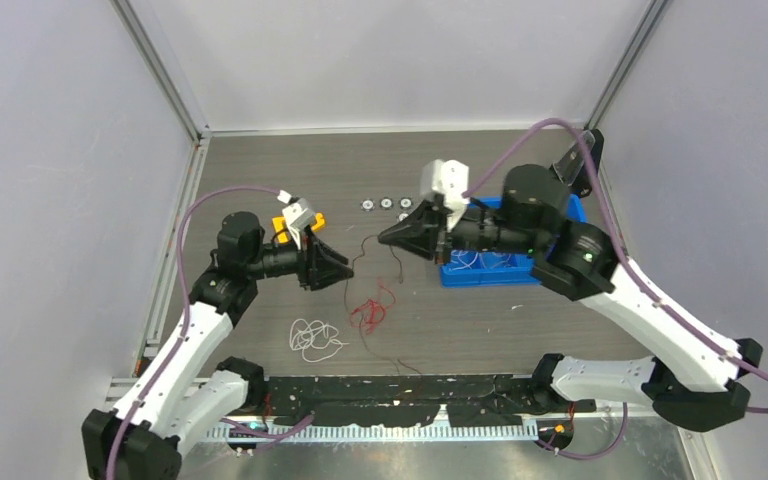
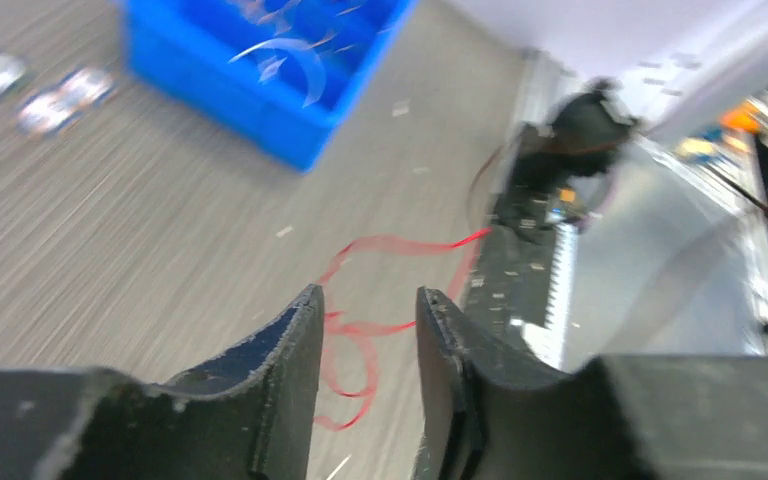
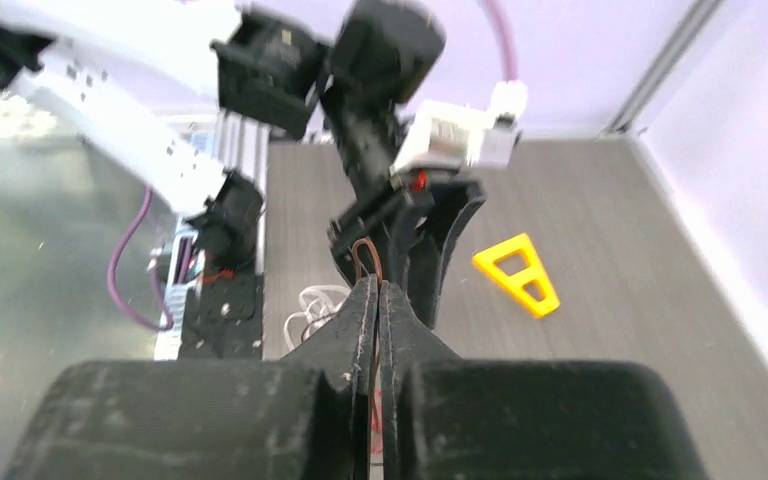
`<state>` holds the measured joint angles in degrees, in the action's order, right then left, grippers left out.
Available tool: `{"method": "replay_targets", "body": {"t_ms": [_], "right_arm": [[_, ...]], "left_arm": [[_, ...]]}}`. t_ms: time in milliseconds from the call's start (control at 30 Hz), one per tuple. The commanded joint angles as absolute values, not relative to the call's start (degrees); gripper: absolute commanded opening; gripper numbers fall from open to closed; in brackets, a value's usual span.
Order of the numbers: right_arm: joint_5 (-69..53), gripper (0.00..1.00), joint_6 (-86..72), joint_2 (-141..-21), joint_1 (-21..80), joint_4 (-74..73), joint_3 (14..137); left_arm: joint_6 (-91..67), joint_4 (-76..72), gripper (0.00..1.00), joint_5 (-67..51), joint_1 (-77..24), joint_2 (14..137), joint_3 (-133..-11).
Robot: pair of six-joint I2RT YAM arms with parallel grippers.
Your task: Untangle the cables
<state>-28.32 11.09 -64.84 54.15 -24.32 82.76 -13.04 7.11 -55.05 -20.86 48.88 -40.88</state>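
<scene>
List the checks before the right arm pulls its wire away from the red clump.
1. Grip: right gripper shut on the dark wire: ok.
2. Other arm: left gripper open, nothing between the jaws: ok.
3. Wire free of the red clump: cannot tell; strands hang toward it.
4. Path: white clump lies apart, nearer the left arm: ok.
5. Retreat room: blue bin sits right behind the right gripper, partly under the arm: not ok for a low pull-back, I'd judge.
</scene>
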Motion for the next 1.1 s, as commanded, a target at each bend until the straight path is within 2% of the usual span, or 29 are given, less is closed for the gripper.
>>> {"method": "replay_targets", "body": {"t_ms": [0,67,200,267,367,467,600,800,1000,1067], "right_arm": [[-17.9,0.05,9.1,-59.3,54.0,-21.2,89.3],[-14.6,0.05,8.9,-58.3,52.5,-22.3,90.8],[-8.1,0.05,8.2,-56.4,50.3,-24.9,92.9],[-8.8,0.05,7.6,-55.2,49.3,-28.0,92.3],[-12.1,0.05,8.9,-53.1,48.9,-34.9,87.0],[-17.8,0.06,13.7,-48.3,48.9,-42.8,74.5],[-25.7,0.05,20.5,-48.2,48.9,-46.9,64.6],[-32.1,0.05,25.2,-56.3,49.3,-38.8,55.6],[-30.4,0.06,31.7,-70.7,53.0,-34.0,54.0],[-28.4,0.10,32.6,-75.0,53.4,-34.8,55.2]], "left_arm": [[-7.9,13.4,0.34,-45.1,-11.7,51.7,-38.1],[-6.2,15.7,0.24,-38.5,-9.1,53.6,-38.2],[-4.4,17.2,0.14,-28.7,-7.3,56.1,-38.7],[-4.5,17.9,0.10,-26.1,-7.0,57.2,-39.2],[-4.8,17.8,0.19,-28.2,-6.9,57.6,-39.9],[-5.2,16.8,0.29,-30.0,-6.9,56.2,-40.2],[-4.9,18.3,0.33,-31.7,-6.9,54.5,-41.4],[-4.5,20.9,0.36,-33.5,-6.9,50.1,-41.6],[-4.0,23.8,0.37,-33.2,-6.9,47.3,-41.1],[-3.7,24.7,0.39,-33.4,-6.9,46.5,-41.1]]}}
